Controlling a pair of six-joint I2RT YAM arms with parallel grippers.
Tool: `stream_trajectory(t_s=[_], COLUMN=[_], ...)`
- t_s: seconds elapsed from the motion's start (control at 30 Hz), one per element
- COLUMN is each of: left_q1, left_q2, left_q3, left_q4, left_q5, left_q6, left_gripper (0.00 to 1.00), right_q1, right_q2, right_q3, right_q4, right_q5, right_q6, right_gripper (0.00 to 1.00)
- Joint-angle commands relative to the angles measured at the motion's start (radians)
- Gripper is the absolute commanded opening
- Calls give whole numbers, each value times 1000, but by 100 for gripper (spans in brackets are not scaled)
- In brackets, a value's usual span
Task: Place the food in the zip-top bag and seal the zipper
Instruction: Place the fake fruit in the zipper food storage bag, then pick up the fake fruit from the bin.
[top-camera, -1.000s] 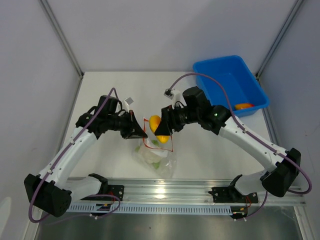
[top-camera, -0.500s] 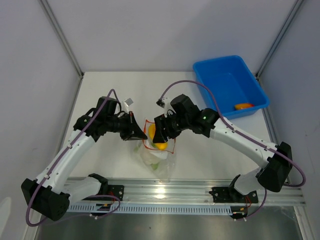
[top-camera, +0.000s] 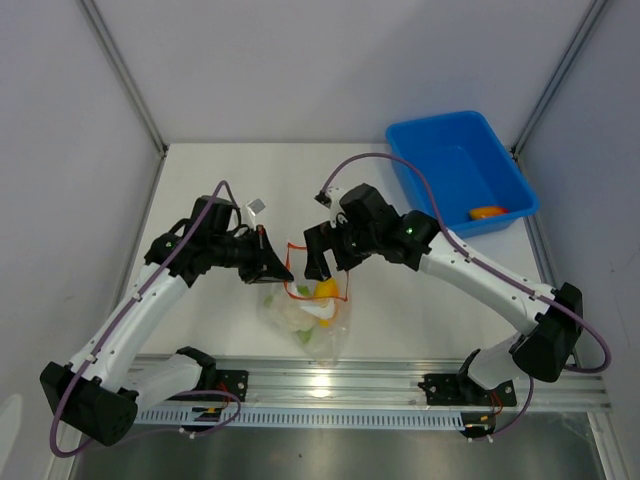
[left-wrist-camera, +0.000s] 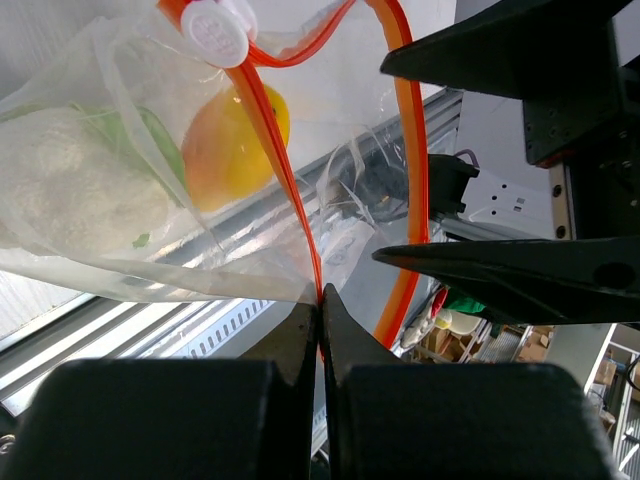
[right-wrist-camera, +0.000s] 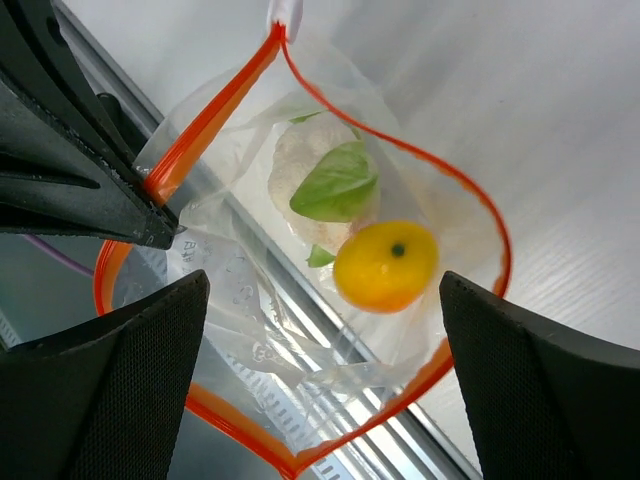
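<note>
Left gripper (left-wrist-camera: 320, 296) pinches the clear crinkly bag's (right-wrist-camera: 240, 300) orange-red zipper strip (left-wrist-camera: 283, 170); right gripper (right-wrist-camera: 322, 300) spreads wide, holding nothing, round yellow-orange toy fruit (right-wrist-camera: 386, 265) below its fingers.

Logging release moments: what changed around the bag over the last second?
The right gripper, over the zip-top bag, opened and let go of the yellow-orange piece, which dropped inside beside the cauliflower. The left gripper stayed shut on the zipper; the orange piece stayed in the blue bin.
</note>
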Motion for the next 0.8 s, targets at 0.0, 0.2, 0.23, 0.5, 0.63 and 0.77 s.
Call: stream_trajectory(t_s=[0.0,0.2,0.23,0.5,0.63,0.77], left_q1=[-8,-6,-6,-8,-9,-11], left_q2=[-13,-16,-18,-29,-29,-24], left_q3=[1,-8,-6,-26,-44,-67], left_q4=[10,7,3,-8,13,35], left_q5=[3,-20,-25,-72,-71,-66], left_q6=[1,10,17,53,54,53], left_gripper=[1,1,1,1,1,1], right_q1=[-5,-98,-116,-340,-394,-449], right_q2=[-15,-7,-4,11,23,57], right_q3=[80,156,166,252,284,336], right_q4=[-36,-67,-70,-86,-87,-95], right_q5=[84,182,199,275,393,404], right_q6=[-9,-12,-6,56,91,118], right_gripper=[98,99,99,99,99,99])
